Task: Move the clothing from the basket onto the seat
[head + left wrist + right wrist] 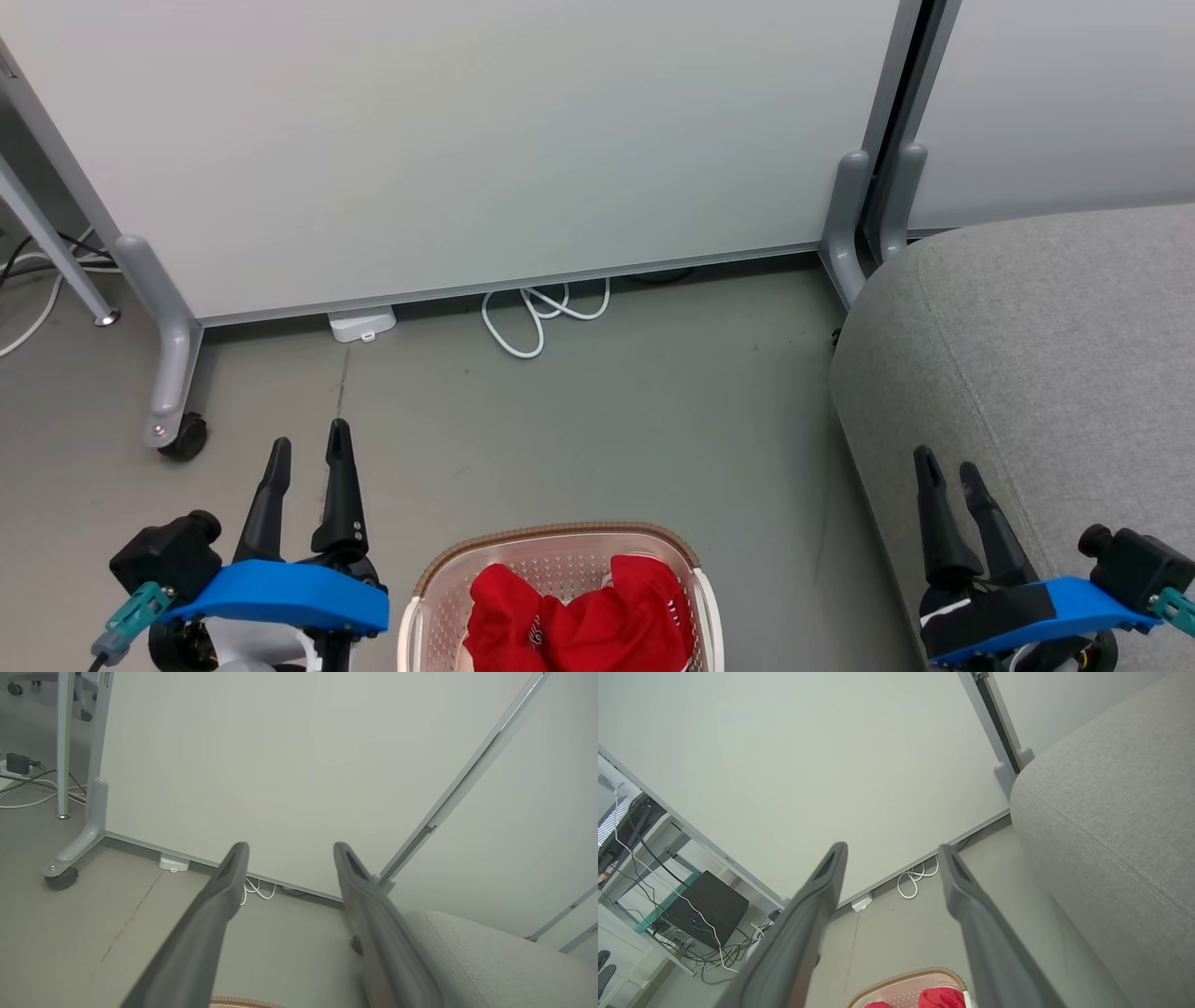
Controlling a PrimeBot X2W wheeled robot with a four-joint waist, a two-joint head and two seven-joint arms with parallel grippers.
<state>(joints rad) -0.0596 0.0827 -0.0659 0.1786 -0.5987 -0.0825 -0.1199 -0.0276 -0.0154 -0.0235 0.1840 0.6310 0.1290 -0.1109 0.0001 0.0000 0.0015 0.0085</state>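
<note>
Red clothing [579,621] with small white marks lies bunched in the cream basket [439,569] with a brown rim, on the floor at the bottom centre of the head view; both peek in at the bottom of the right wrist view, clothing [941,997] and basket [901,977]. The grey seat [1055,355] rises at the right. My left gripper [308,448] stands open left of the basket, holding nothing. My right gripper [950,467] is open over the seat's front-left edge, also holding nothing. The left wrist view shows the left gripper [289,847] with its fingers [219,896] spread, and the seat [490,961].
White partition panels [485,140] on grey wheeled feet [173,411] close off the back. A white cable loop [537,317] and a small white box [362,324] lie on the floor by the panel. In the right wrist view a desk with a black box [703,910] and cables stands at the left.
</note>
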